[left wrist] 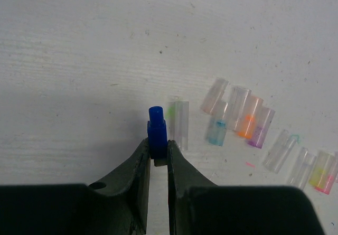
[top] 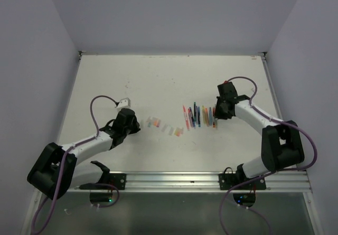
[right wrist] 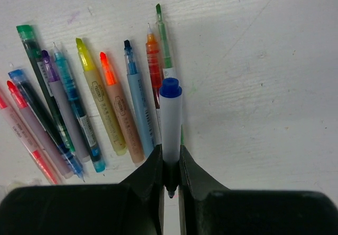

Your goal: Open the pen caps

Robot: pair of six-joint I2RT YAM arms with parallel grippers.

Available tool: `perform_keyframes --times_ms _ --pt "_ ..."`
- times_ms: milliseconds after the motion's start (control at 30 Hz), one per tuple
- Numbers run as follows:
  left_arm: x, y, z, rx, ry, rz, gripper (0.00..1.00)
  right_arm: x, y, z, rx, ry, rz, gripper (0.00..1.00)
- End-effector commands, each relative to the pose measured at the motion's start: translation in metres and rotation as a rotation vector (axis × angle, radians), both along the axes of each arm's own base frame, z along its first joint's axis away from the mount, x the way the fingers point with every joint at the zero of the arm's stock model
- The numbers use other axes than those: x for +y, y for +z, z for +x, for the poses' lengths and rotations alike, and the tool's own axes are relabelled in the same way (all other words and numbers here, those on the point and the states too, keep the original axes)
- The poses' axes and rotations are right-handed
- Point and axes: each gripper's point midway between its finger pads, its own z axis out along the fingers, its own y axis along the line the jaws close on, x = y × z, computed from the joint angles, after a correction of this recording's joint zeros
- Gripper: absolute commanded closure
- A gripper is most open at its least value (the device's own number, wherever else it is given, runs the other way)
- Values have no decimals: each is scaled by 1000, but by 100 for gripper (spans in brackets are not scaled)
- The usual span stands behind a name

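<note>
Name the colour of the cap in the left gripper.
The cap is dark blue; clearest in the left wrist view.

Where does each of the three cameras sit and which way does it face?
Top external: above and behind the robot, looking down on the table; left arm and right arm show.
Left wrist: over the left gripper, which pinches a blue cap, facing the loose caps.
Right wrist: over the right gripper, which pinches a blue-ended pen, facing the pens.
Shared: top and left wrist both show loose caps.
</note>
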Motion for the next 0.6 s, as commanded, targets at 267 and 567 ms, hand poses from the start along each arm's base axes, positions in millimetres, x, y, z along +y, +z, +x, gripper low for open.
perform_keyframes --times_ms 267,567 --pt "-11 -10 11 9 4 -99 93 -21 -21 1 54 -22 -80 96" --pt "-8 -15 9 25 14 -109 85 -20 -33 1 73 -7 -62 88"
